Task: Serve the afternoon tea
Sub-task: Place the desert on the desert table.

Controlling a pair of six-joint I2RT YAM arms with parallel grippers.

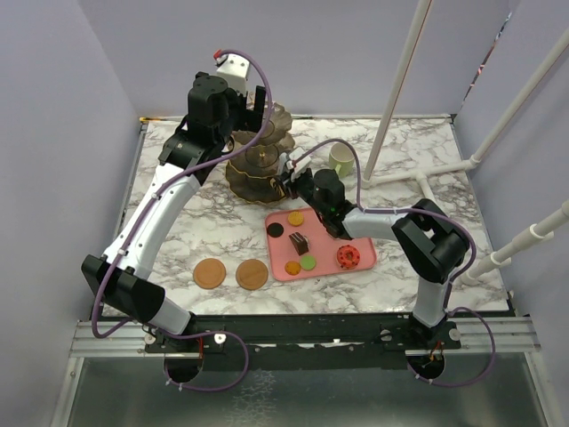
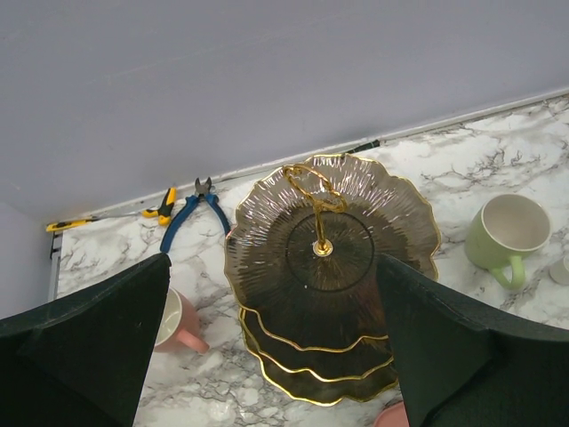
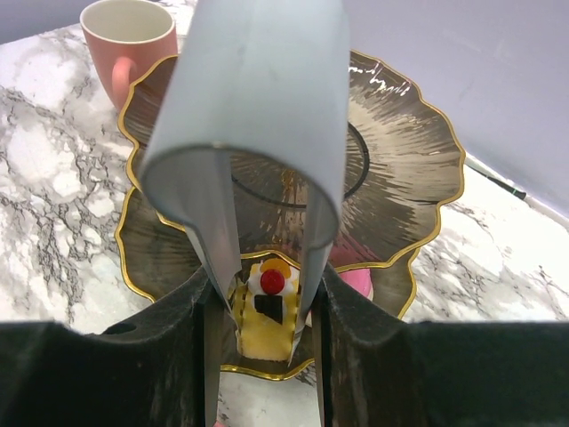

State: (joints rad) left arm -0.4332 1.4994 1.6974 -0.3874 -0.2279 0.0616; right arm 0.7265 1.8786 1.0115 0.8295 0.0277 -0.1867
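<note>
- While it is viewed from the right wrist, a yellow pastry (image 3: 267, 336) topped with a red cherry is seen clenched between the fingers of the right claw (image 3: 267, 307). It is held just over the front rim of the lowest tier of the three-tier stand (image 3: 400, 169). Whether it touches the tier cannot be told.
- The left claw (image 2: 274, 267) is held fully released above the stand's gold ring, its fingers spread wide to either side.
- The stand is set at the back of the marble worktop (image 1: 222, 231), between the pink mug (image 2: 173, 322) and the pale-green mug (image 2: 507, 227).
- Six toy pastries and cookies are laid out on the pink tray (image 1: 326, 269) in front of the stand, among them a red doughnut (image 1: 347, 257) and a dark cake slice (image 1: 299, 243).
- Two brown coasters (image 1: 211, 273) are placed side by side on the worktop, just left of the tray.
- Blue-handled pliers (image 2: 191, 213) are seen lying by the back wall.
</note>
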